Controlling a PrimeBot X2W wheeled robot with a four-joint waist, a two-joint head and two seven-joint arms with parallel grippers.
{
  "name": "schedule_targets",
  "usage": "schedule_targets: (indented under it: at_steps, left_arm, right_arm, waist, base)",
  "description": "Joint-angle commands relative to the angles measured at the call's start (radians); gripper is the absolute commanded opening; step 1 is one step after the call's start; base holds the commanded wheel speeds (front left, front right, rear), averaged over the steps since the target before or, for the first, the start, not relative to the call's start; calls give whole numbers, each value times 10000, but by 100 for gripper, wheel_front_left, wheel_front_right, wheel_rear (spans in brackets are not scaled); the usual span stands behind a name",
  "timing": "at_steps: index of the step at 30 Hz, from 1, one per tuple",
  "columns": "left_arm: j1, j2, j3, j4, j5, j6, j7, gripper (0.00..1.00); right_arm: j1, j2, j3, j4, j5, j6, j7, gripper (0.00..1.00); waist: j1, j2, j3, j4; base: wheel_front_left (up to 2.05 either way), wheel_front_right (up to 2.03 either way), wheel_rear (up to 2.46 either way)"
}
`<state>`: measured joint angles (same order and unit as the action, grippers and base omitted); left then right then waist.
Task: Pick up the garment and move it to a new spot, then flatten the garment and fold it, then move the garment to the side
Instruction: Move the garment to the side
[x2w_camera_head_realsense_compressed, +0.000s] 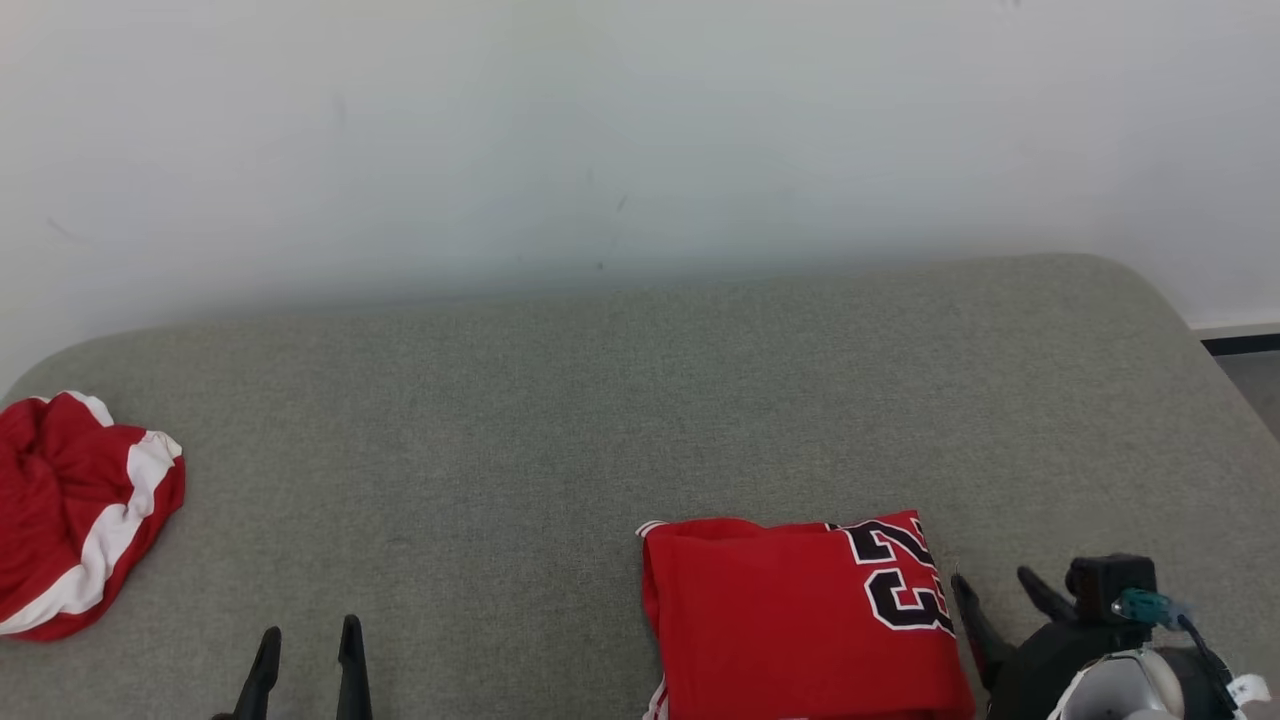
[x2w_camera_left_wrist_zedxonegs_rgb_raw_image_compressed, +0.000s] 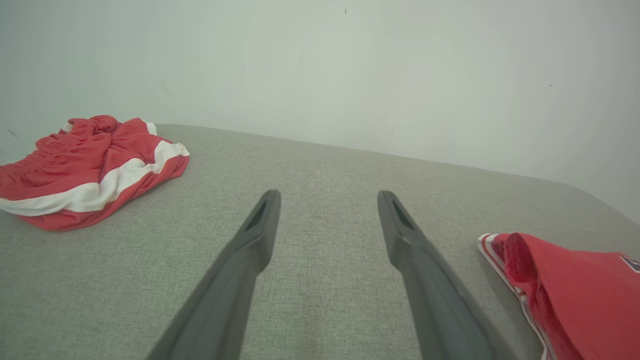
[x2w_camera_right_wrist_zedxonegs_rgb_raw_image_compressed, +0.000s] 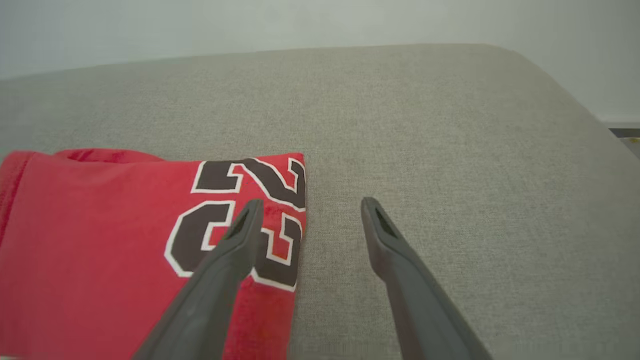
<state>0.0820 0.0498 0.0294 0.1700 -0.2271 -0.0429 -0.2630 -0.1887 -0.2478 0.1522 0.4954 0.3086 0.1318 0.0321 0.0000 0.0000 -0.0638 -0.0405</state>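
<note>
cushion (x2w_camera_head_realsense_compressed: 600, 400) | 1 folded jersey (x2w_camera_head_realsense_compressed: 790, 620) | 1 crumpled garment (x2w_camera_head_realsense_compressed: 70, 510) | left end effector (x2w_camera_head_realsense_compressed: 311, 628) apart | right end effector (x2w_camera_head_realsense_compressed: 992, 578) apart

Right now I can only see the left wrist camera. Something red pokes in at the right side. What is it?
Observer: It's a folded red jersey with a black 23 printed on it.
Operator: Where's the other gripper?
Observer: The right gripper sits just off the jersey's right edge, beside the number, jaws open and holding nothing.
Operator: What's past that side?
Observer: The grey cushion rounds off at its far right corner, and a bit of floor shows beyond it.
</note>
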Motion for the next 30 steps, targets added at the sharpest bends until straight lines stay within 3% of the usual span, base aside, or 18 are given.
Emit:
schedule_targets:
  at_steps: [1,22,23,24,25,30]
  left_arm:
    - [-88,11,-36,-83,-8,59,-20,100]
    - [-439,12,-211,-237,4,-77,-20,100]
    - [-456,11,-205,-239,23,-87,-20,100]
    - [-473,12,-196,-249,39,-102,-20,100]
    - [-493,11,-184,-263,64,-122,-20,100]
    - [-654,11,-11,-448,152,-146,-20,100]
  right_arm:
    - [-71,-29,119,225,221,-26,504,100]
    - [-1244,-177,1452,2077,1924,-27,3330,100]
    - [-1358,-229,1567,2128,1935,-27,3396,74]
    - [-1491,-281,1673,2167,1963,-27,3434,32]
    - [-1627,-349,1780,2190,1989,-27,3465,0]
    - [-2620,-877,2442,2033,1832,-28,3419,0]
  waist:
    - [0,0,158,96]
    - [0,0,1028,445]
    - [0,0,1060,447]
    - [0,0,1101,446]
    - [0,0,1147,441]
    - [0,0,1461,260]
  base:
    - [0,0,0]
    - [0,0,0]
    - [0,0,0]
    - [0,0,0]
    - [0,0,0]
    - [0,0,0]
